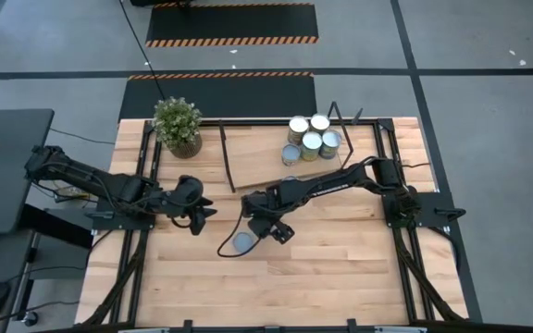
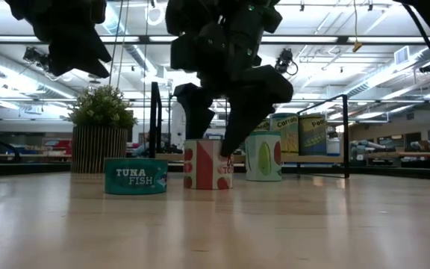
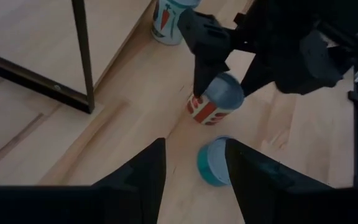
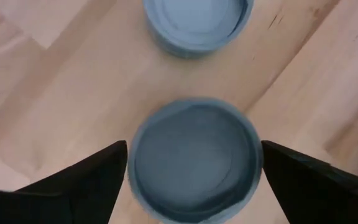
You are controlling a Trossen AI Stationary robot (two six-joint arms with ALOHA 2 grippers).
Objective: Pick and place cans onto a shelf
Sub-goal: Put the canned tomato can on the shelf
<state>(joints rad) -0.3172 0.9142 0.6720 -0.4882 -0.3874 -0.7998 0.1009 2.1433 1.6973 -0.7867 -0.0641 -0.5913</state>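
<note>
Red-white can (image 2: 207,164) — "TUNA FISH" tin (image 2: 135,176) beside

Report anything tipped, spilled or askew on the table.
Nothing stands out. The tuna can and the red-and-white can stand upright on the table, and the cans on the shelf look upright. The right pincer straddles the red-and-white can.

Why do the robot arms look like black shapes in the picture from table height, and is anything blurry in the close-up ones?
Low view: bright ceiling lights behind leave the right gripper backlit, a silhouette over the red-and-white can. Right wrist view: that can's top looks soft-edged. Left wrist view: the left gripper is dark, featureless.
</note>
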